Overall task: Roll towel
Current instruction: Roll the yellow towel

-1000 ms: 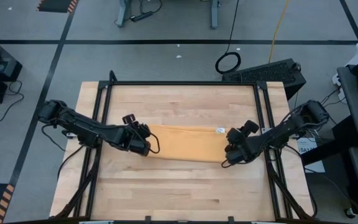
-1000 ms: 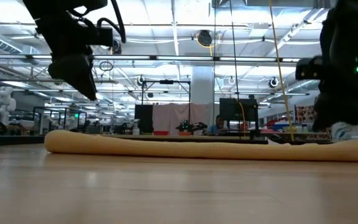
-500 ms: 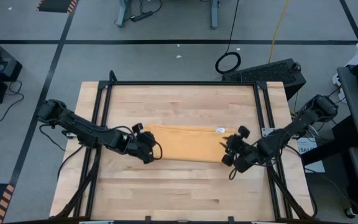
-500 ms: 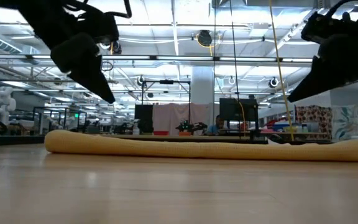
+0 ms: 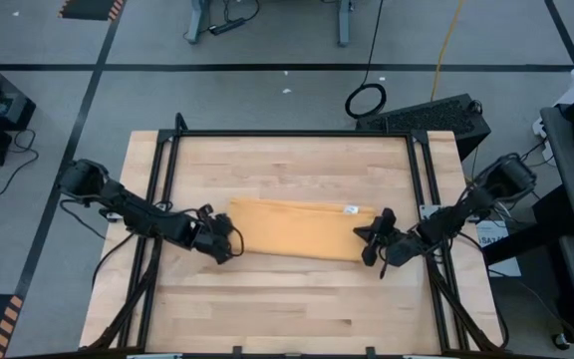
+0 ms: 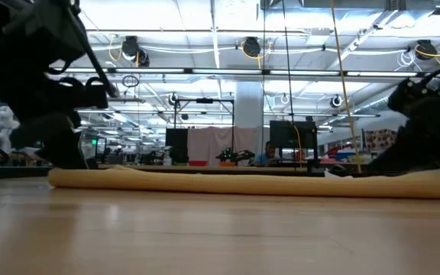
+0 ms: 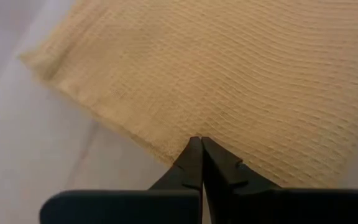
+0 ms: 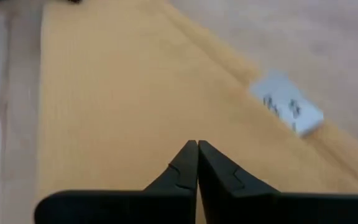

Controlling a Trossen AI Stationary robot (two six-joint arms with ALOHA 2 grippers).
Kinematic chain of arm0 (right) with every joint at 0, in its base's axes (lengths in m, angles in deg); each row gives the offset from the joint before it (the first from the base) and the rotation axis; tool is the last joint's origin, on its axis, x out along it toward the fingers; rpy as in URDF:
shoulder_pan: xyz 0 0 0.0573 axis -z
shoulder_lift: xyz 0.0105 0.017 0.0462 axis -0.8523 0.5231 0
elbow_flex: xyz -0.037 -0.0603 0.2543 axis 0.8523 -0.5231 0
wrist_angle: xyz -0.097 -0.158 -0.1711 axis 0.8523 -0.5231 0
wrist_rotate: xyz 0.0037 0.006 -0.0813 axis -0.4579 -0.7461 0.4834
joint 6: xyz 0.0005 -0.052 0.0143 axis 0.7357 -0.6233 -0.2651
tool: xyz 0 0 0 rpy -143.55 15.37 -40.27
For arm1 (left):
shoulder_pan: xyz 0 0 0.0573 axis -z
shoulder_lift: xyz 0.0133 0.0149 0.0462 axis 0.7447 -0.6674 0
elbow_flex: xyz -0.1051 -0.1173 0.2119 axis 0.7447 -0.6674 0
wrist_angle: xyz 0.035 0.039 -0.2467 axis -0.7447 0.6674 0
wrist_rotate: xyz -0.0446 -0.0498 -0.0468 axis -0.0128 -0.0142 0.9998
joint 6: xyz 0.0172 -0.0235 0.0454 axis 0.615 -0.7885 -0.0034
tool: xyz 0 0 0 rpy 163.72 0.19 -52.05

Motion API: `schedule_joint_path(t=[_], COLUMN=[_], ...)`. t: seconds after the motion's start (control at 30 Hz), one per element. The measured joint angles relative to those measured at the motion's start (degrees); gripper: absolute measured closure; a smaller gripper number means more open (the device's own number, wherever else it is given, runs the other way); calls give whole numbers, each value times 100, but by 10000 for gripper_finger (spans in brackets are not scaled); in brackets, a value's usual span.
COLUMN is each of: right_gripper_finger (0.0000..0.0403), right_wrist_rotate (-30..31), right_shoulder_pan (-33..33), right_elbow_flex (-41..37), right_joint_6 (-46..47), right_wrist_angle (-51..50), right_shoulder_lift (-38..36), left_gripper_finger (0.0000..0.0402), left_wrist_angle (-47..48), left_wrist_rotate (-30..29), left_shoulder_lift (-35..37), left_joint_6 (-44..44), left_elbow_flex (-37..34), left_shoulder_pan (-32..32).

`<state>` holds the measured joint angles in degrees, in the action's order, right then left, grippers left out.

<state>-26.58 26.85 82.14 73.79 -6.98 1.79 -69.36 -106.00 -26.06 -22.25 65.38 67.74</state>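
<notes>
The towel (image 5: 297,229) is a mustard-yellow strip lying flat across the middle of the wooden table, with a small white tag (image 5: 352,209) at its far right edge. My left gripper (image 5: 231,248) is down at the towel's left end, shut, its tips about midway along that end. My right gripper (image 5: 360,236) is down at the towel's right end, shut, its tips over the cloth (image 8: 135,93) a little short of the tag (image 8: 288,106). In the low view both grippers sit at the height of the towel (image 6: 243,182). My left gripper has its shut fingertips (image 7: 199,144) at the towel's short left edge, about midway between its corners, slanting down from the table's left. Whether cloth is caught between them, I cannot tell. My right gripper's shut fingertips (image 8: 196,147) lie on the top of the towel's right end, slanting down from the table's right. No cloth shows between them.
Black rails (image 5: 163,170) frame the tabletop on the left, far and right sides. Bare wood (image 5: 287,309) lies between the towel and the near edge, and more toward the far edge (image 5: 287,165).
Both grippers have come down from above the towel's ends to the cloth and have shut. The towel lies flat as before.
</notes>
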Motion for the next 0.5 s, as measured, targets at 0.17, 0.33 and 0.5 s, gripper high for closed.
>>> schedule_joint_path(t=[0.17,0.33,0.5], right_gripper_finger=[402,402,402], right_wrist_rotate=[-242,-73,22], right_shoulder_pan=[0,10,15], right_elbow_flex=[194,567,1062], right_joint_6=[307,720,878], right_wrist_angle=[-3,62,64], right_shoulder_lift=[529,1335,1968], left_gripper_finger=[392,388,387], left_wrist_angle=[49,864,2282], left_wrist_rotate=[-182,-131,-269], left_shoulder_lift=[24,218,454], left_joint_6=[377,1217,1064], left_elbow_flex=[-97,278,1133], left_shoulder_pan=[-169,-483,-797])
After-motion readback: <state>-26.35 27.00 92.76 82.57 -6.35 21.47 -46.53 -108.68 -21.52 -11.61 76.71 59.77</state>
